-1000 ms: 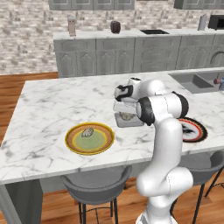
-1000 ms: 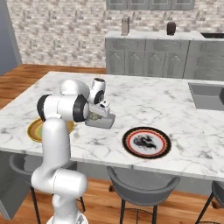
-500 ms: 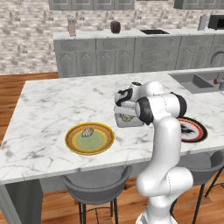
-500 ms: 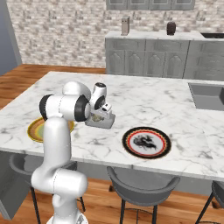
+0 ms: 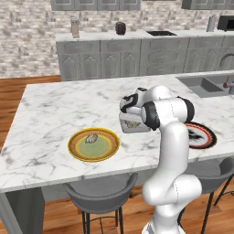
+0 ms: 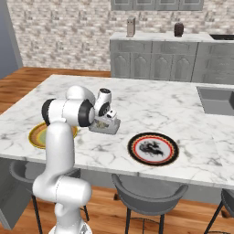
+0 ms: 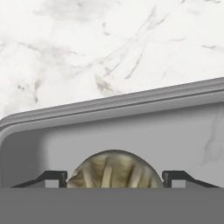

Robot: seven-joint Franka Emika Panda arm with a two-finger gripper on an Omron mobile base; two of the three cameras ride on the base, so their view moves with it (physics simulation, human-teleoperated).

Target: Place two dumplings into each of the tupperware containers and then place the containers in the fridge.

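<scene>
A grey tupperware container (image 5: 135,128) (image 6: 103,127) (image 7: 131,131) rests on the marble island. My gripper (image 5: 130,109) (image 6: 108,116) (image 7: 114,178) hangs low over it, pointing down into the tray. In the hand view a pale crimped dumpling (image 7: 114,169) sits between the two dark fingertips (image 7: 51,177), which meet its sides just above the tray's floor. Another dumpling (image 5: 91,138) lies on the round yellow plate (image 5: 109,148) (image 6: 37,135) to the left. A second container and the fridge are out of view.
A black-and-red rimmed plate (image 5: 204,137) (image 6: 153,149) lies on the island (image 5: 55,114) to the right of the container. A sink (image 5: 201,84) (image 6: 217,98) is set in the far right corner. Grey stools (image 5: 98,192) stand under the near edge.
The hand has come down from just above the container to low inside its rim. The container and both plates have stayed put.
</scene>
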